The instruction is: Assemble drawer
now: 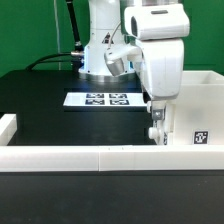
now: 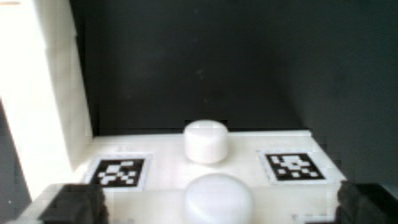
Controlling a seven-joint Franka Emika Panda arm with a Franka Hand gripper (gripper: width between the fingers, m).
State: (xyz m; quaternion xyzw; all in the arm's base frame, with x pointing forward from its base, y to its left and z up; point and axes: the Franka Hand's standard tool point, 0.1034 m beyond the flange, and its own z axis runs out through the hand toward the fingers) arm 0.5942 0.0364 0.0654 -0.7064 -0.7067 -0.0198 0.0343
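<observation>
The gripper hangs with its two dark fingers spread wide apart, holding nothing, one on each side of a white knobbed tray that bears two square tags flanking its rounded knob. In the exterior view the arm reaches down at about 4 o'clock on the black table, just inside the low white border wall. The marker board lies at about 12 o'clock, and the large white shell stands at 3 o'clock.
</observation>
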